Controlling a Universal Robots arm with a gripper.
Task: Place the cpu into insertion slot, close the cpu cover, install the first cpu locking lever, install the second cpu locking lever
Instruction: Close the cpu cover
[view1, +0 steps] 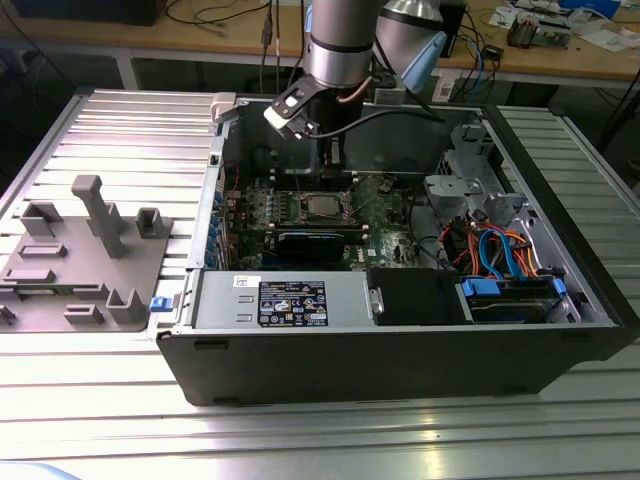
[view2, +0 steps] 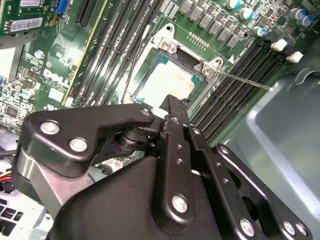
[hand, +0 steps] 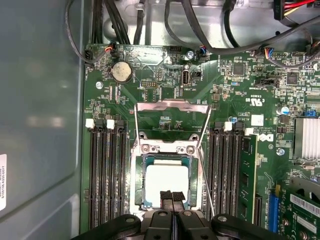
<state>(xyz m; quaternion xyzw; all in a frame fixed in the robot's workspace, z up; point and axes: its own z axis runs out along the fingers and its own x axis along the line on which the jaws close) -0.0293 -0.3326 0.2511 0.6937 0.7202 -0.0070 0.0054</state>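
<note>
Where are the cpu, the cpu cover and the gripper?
cpu (hand: 167, 181): first wrist view, middle of silver face.
cpu cover (hand: 172, 105): first wrist view, frame's free-end bar.
gripper (hand: 172, 195): first wrist view, between its fingertips.

Swung-open cpu cover (hand: 172, 105) and thin lever (hand: 207, 185) border the cpu (hand: 166, 176); the pincer (hand: 172, 196) hangs above.

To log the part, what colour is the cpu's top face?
The cpu is pale silvery grey, glaring almost white; clearest in the first wrist view.

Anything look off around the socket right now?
Nothing looks damaged. The cpu sits square in the insertion slot. The cpu cover is swung open beyond the slot, and a locking lever sticks out unlatched. The gripper hangs over the cpu's edge.
</note>
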